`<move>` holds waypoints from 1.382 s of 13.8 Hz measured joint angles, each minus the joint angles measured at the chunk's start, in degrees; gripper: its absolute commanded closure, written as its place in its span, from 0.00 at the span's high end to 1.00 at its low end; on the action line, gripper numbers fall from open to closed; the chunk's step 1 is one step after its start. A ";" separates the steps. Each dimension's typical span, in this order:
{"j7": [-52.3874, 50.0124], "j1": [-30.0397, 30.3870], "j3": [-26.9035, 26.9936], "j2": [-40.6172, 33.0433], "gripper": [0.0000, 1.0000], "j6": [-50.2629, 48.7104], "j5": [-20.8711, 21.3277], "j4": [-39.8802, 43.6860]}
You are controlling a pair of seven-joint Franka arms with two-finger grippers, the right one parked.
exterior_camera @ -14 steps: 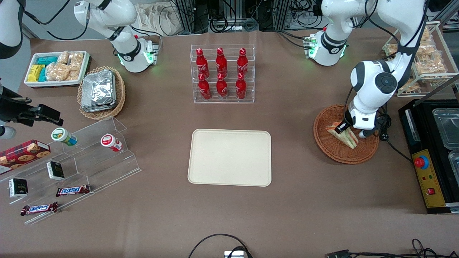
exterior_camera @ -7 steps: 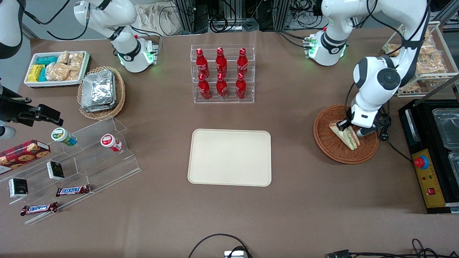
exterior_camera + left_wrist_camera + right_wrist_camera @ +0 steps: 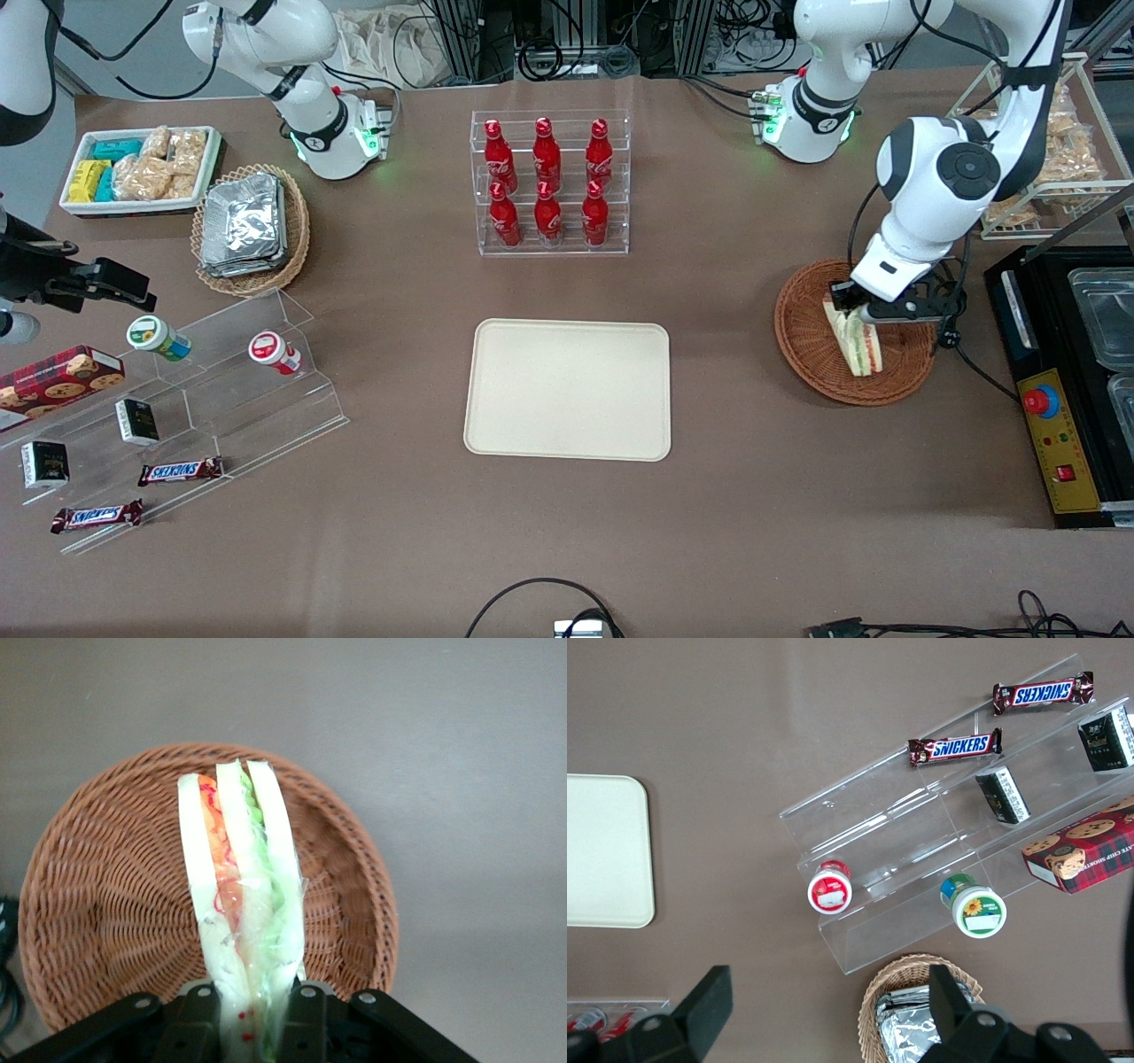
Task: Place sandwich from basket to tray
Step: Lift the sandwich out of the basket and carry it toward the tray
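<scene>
Front view: gripper (image 3: 852, 307), clamping the sandwich (image 3: 856, 341), has lifted it above the basket (image 3: 811, 350).

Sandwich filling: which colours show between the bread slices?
Orange-red and green, in the sandwich held by the pincer; clearest in the left wrist view.

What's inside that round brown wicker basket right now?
Only the sandwich, held by the gripper above the basket. The weave elsewhere is bare; the patch directly beneath the sandwich is hidden.

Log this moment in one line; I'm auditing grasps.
phase: lift | gripper: shut on triangular white-bread sandwich | over round reddish-brown wicker basket | cream rectangular tray: bare
</scene>
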 measured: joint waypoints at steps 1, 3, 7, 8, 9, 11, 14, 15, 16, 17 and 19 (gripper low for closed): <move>1.92 -0.07 -0.80 0.00 0.18 -0.01 0.00 0.69; 3.73 -0.15 -2.58 0.00 0.18 -0.03 0.00 2.23; 3.67 -0.27 -6.99 0.40 0.18 -1.09 -0.05 5.91; 2.81 -0.28 -7.88 0.74 0.18 -2.40 -0.07 7.30; 1.73 -0.28 -8.70 1.26 0.18 -4.35 -0.08 9.10; -1.20 -0.29 -10.68 3.06 0.18 -9.18 -0.08 13.82; -6.04 -0.32 -13.72 6.62 0.17 -11.20 -0.07 19.30; -7.36 -0.34 -14.59 7.85 0.17 -11.21 -0.06 20.48; -8.54 -0.34 -15.33 9.01 0.17 -11.21 -0.06 21.45; -9.62 -0.39 -16.00 10.07 0.17 -11.21 -0.06 22.41; -12.28 -1.15 -16.90 12.13 0.17 -11.21 -0.06 24.43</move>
